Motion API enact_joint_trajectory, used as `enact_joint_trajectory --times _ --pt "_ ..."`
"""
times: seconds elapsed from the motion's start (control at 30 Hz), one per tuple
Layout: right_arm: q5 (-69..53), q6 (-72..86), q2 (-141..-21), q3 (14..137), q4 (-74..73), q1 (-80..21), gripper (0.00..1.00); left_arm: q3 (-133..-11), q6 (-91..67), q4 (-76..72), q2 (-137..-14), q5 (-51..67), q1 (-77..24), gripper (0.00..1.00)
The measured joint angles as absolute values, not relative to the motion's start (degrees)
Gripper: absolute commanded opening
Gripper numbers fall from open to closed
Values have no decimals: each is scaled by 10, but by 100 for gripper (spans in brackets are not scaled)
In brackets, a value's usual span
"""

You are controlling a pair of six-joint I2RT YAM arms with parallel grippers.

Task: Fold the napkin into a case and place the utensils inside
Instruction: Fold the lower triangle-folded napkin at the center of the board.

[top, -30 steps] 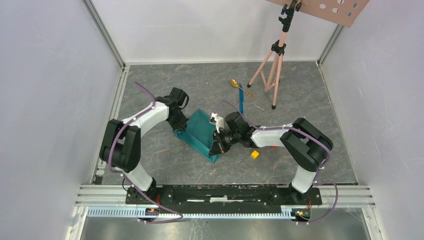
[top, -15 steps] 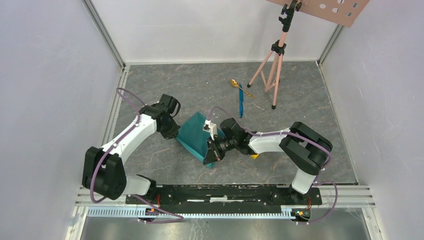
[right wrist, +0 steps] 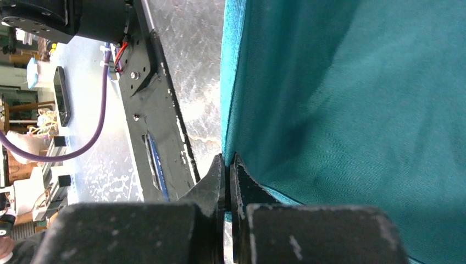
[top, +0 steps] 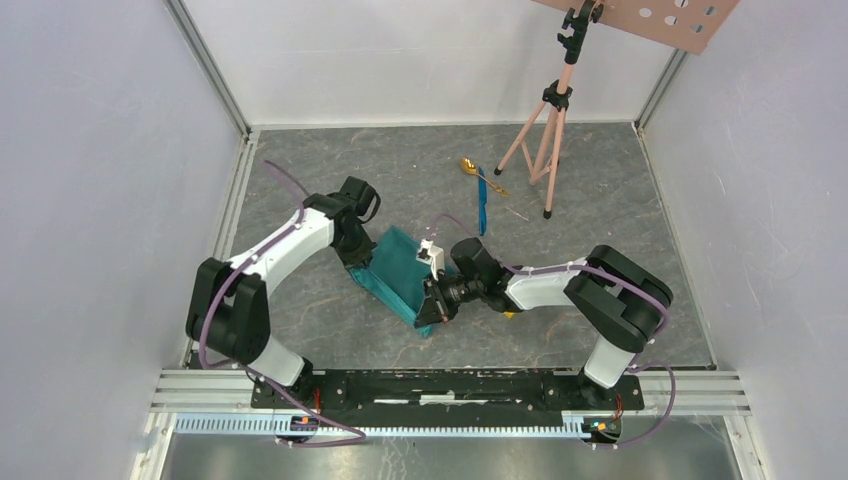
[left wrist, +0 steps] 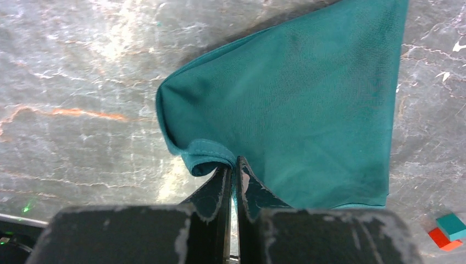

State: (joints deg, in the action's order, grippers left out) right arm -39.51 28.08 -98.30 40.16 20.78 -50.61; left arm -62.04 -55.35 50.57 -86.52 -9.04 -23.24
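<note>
The teal-green napkin (top: 400,272) hangs folded between my two grippers, just above the table's middle. My left gripper (top: 358,258) is shut on its upper left corner; in the left wrist view the cloth (left wrist: 297,104) bunches at the closed fingertips (left wrist: 235,165). My right gripper (top: 432,300) is shut on the lower right corner; the right wrist view shows the cloth (right wrist: 351,110) stretched away from its closed tips (right wrist: 227,162). The gold spoon (top: 474,170) and the blue knife-like stick (top: 482,203) lie on the table beyond the napkin.
A pink tripod (top: 545,130) stands at the back right, close to the utensils. A yellow cube (top: 510,313) lies partly hidden under my right arm. A red cube (left wrist: 442,239) and a teal cube (left wrist: 451,224) show at the left wrist view's corner. Walls enclose the table.
My left gripper swung out left and then back right with the napkin corner. My right gripper drew slightly nearer. The napkin stays held by both and sits a little higher.
</note>
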Motion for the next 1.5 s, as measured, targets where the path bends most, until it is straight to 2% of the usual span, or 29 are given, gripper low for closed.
enact_joint_trajectory --times 0.4,0.6,0.97,1.13,1.3,1.37,1.5 --pt "-389 281 -983 391 210 -478 0 -687 -552 503 -972 -89 -244 2" --pt "-382 276 -986 392 209 -475 7 -706 -541 501 -1003 -89 -246 2" --pt "-354 227 -981 402 142 -475 59 -715 -530 482 -1039 -116 -242 2" --pt "-329 194 -965 409 127 -476 71 -715 -530 476 -1039 -121 -241 2" --pt "-289 174 -960 424 110 -476 71 -716 -529 474 -1039 -121 -241 2" --pt "-273 170 -960 432 101 -476 67 -716 -529 472 -1039 -120 -241 2" --pt "-257 176 -962 444 97 -476 51 -716 -529 465 -1039 -119 -241 2"
